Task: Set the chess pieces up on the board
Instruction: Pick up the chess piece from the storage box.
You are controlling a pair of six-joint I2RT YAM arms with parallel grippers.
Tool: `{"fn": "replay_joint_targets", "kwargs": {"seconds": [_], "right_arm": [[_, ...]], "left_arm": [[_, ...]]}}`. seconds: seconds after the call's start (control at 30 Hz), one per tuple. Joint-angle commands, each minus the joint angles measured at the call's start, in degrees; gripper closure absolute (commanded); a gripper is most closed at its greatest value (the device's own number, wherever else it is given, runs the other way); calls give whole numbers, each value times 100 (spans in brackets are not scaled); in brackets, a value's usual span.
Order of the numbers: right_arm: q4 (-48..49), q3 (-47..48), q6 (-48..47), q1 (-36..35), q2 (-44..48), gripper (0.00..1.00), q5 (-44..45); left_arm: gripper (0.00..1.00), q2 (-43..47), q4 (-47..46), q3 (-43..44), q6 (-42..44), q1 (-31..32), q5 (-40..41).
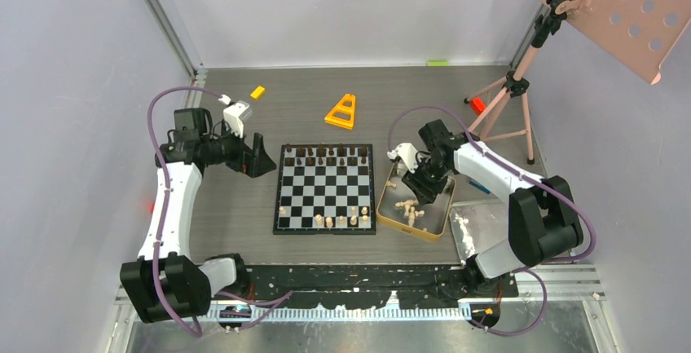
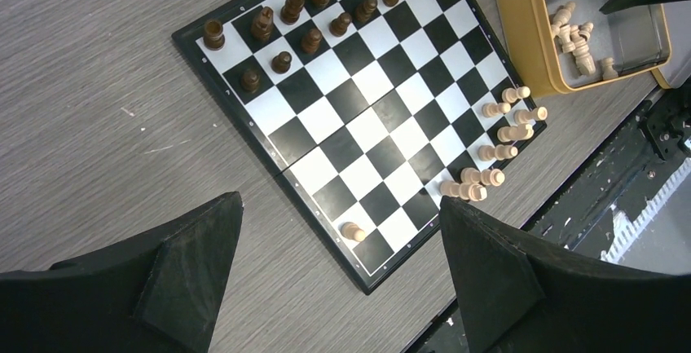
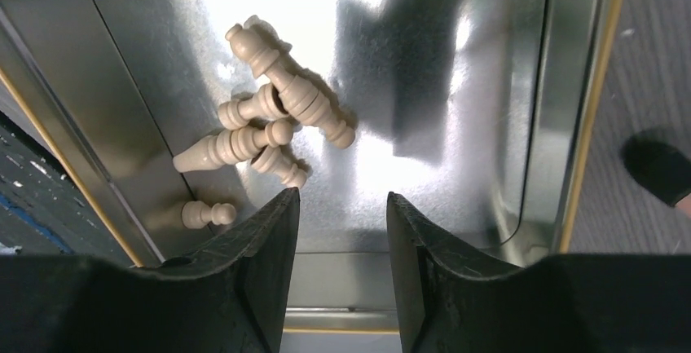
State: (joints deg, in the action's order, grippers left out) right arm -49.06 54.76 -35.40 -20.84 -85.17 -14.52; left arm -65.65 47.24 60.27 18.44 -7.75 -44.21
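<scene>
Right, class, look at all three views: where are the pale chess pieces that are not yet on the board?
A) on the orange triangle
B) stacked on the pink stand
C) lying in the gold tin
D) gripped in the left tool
C: the loose pale chess pieces lie on their sides in a heap inside the gold tin, with the open, empty right tool hanging over the tin.

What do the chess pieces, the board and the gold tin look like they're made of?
The chess pieces look like turned wood: matte, with lathe-cut rings and knobs, some pale, some stained dark. The board is smooth with a slight sheen, perhaps plastic or coated card; I can't tell which. The tin looks like sheet metal: gold rim, mirror-bright inside.
</scene>
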Motion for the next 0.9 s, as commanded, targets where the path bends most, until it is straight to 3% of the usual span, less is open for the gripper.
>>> {"fn": "replay_joint_targets", "kwargs": {"seconds": [0.0, 0.63, 0.87], "right_arm": [[556, -16, -314, 6, -86, 50, -257], [863, -187, -600, -450, -595, 52, -148], [778, -204, -653, -467, -571, 76, 96]], "left_arm": [[6, -32, -88, 177, -6, 70, -184], [6, -217, -57, 227, 2, 211, -83], [6, -283, -6, 332, 36, 331, 11]]}}
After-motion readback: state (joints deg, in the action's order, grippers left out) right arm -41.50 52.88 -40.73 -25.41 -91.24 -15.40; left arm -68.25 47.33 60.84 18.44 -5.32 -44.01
